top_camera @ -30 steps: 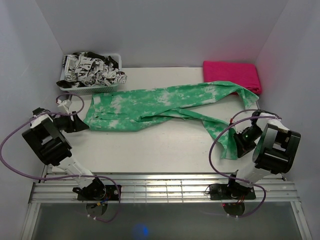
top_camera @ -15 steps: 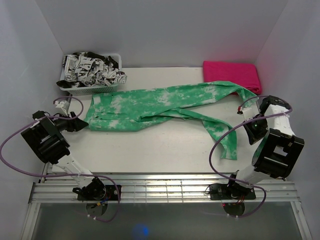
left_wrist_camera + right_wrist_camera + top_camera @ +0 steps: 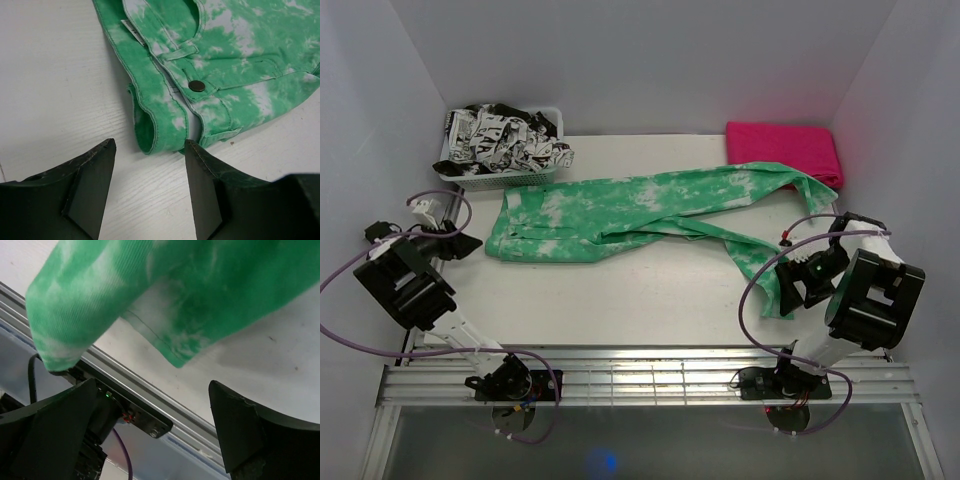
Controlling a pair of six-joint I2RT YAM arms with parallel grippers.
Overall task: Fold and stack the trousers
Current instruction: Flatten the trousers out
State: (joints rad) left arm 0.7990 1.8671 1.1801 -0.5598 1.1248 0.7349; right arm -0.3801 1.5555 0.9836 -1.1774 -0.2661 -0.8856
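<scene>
The green tie-dye trousers (image 3: 620, 210) lie spread across the table, waist at the left, both legs running right. My left gripper (image 3: 460, 243) stands open just left of the waistband, touching nothing. In the left wrist view the buttoned waistband (image 3: 200, 87) lies just beyond the open gripper (image 3: 150, 142), with bare table between the fingers. My right gripper (image 3: 790, 285) is open at the hem of the near leg. In the right wrist view that hem (image 3: 175, 300) lies just beyond the open gripper (image 3: 152, 384), not between its fingers.
A white basket (image 3: 500, 150) of black-and-white clothes sits at the back left. A folded pink garment (image 3: 783, 148) lies at the back right, touching the far leg. A metal rail (image 3: 650, 370) runs along the near edge. White walls close in on both sides.
My right gripper pulled away to the right, came back to the near leg's hem and opened. My left gripper drew back left, away from the waistband.
</scene>
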